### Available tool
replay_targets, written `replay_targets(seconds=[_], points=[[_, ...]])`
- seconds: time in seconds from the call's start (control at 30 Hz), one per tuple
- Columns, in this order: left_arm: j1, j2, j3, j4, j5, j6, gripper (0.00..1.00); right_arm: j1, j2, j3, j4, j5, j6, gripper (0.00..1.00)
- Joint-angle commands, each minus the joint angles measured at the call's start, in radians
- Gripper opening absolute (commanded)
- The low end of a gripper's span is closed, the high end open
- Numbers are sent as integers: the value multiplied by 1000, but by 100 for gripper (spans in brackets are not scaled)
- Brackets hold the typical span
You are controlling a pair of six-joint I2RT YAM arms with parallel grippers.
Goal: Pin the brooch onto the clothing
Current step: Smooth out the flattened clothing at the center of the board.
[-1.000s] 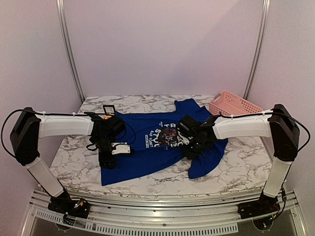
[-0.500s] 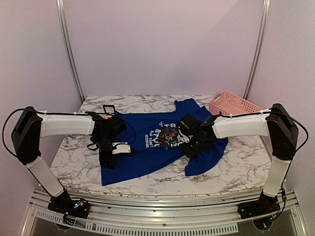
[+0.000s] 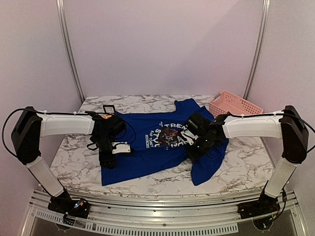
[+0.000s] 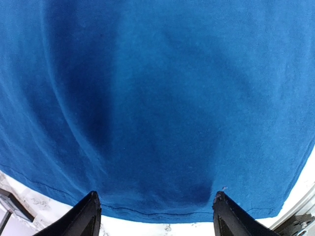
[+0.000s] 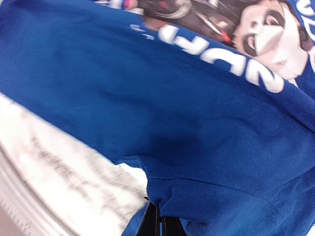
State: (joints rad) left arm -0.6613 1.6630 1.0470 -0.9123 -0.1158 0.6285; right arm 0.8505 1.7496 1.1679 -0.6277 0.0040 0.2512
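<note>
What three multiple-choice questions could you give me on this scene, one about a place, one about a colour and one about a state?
1. Where is the pink basket?
A. near left corner
B. far right corner of the table
C. on the floor

2. What colour is the T-shirt?
A. red
B. green
C. blue

3. How is the left gripper?
A. open over the T-shirt's hem
B. shut on the basket
C. out of view

Answers:
1 B, as the top view shows the basket at the table's far right.
2 C, as the cloth is royal blue in every view.
3 A, as the left wrist view shows its fingers wide apart above the hem.
</note>
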Motion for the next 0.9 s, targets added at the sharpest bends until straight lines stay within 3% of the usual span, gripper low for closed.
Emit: replay_targets(seconds=[0.0, 0.27, 0.3, 0.43, 0.5, 0.73, 0.8, 0.87], points=[[15, 4, 21, -15, 12, 8, 78, 51, -168, -23, -47, -332, -70, 0], [14, 28, 63, -33, 34, 2, 78, 88, -199, -68, -41, -516, -46, 0], [13, 30, 68, -36, 38, 2, 78, 89, -183, -68, -41, -509, -45, 5], [11, 38, 76, -47, 43, 6, 78, 89, -136, -49, -50, -458, -20, 45], [11, 37, 60, -44, 31, 15, 78, 90, -149, -39, -62, -424, 7, 51], [29, 59, -40, 30, -71, 35, 78, 7, -370, -124, -81, -267, 205, 59], [34, 73, -48, 46, -82, 31, 78, -61, -431, -213, -76, -214, 290, 53], [37, 85, -51, 58, -90, 27, 78, -124, -474, -298, -61, -155, 396, 38]])
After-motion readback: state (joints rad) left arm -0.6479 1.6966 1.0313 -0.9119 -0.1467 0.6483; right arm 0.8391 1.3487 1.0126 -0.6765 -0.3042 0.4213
